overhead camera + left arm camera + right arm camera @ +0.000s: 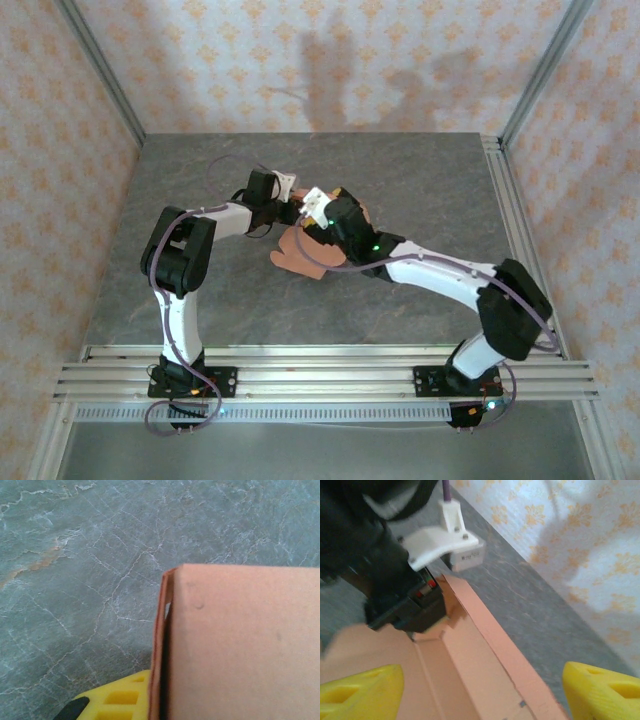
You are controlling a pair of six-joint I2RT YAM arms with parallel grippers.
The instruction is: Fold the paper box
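Top view: left arm (185, 260) and right arm (450, 280) meet over one salmon-orange paper box (305, 255), part-folded, at mid grey marbled worktop (200, 300).
Left wrist: left jaws grasping the box's thin card wall; one yellow ribbed finger (117, 702) beside it.
Right wrist: right jaws released, two yellow fingers (355, 690) astride the creased card; the label on the white camera mount (442, 542) is too blurred to read.

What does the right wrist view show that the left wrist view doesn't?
Right wrist: the paper box from inside, creases visible, with the right pincer open over it, the left pincer at the box's far wall, and patterned wallpaper behind. Left wrist: a plain outer face of the box, its folded edge beside one yellow finger. Both: salmon card on the grey marbled table.
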